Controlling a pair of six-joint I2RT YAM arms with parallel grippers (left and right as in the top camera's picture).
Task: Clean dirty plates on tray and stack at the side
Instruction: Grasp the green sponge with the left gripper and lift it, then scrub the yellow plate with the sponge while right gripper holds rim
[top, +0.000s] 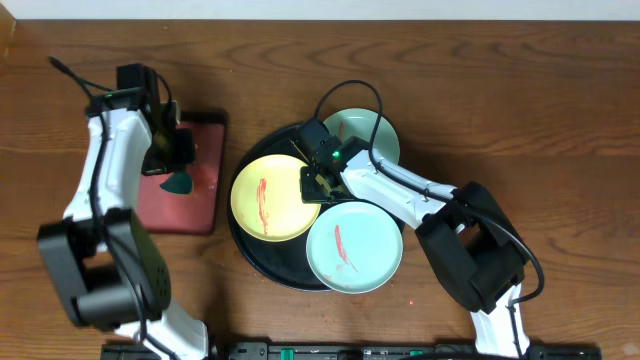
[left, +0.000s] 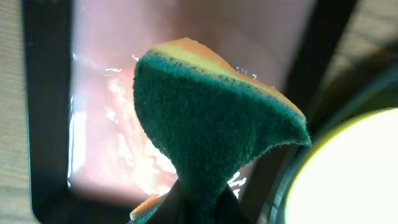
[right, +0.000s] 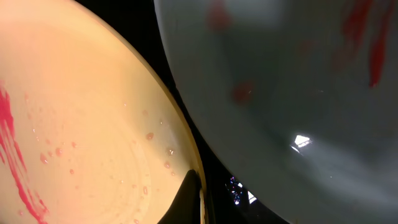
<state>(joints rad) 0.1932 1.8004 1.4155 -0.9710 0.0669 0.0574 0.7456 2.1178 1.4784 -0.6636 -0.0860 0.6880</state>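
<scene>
The round black tray (top: 262, 262) holds three plates. The yellow plate (top: 262, 205) lies at its left with a red smear. One mint-green plate (top: 360, 255) lies at the front right with a red smear. The other mint-green plate (top: 378, 135) lies at the back, partly under my right arm. My right gripper (top: 318, 180) is at the yellow plate's right rim. In the right wrist view one finger (right: 194, 198) lies over the rim of the yellow plate (right: 81, 124), next to a smeared mint plate (right: 298, 81). My left gripper (top: 178, 160) is shut on the teal sponge (top: 181, 185) (left: 211, 118).
A red rectangular tray (top: 190, 205) lies left of the black tray, under the sponge, and its wet surface shows in the left wrist view (left: 106, 112). The yellow plate's edge (left: 348, 180) shows at the lower right there. The wooden table (top: 560, 120) surrounds everything.
</scene>
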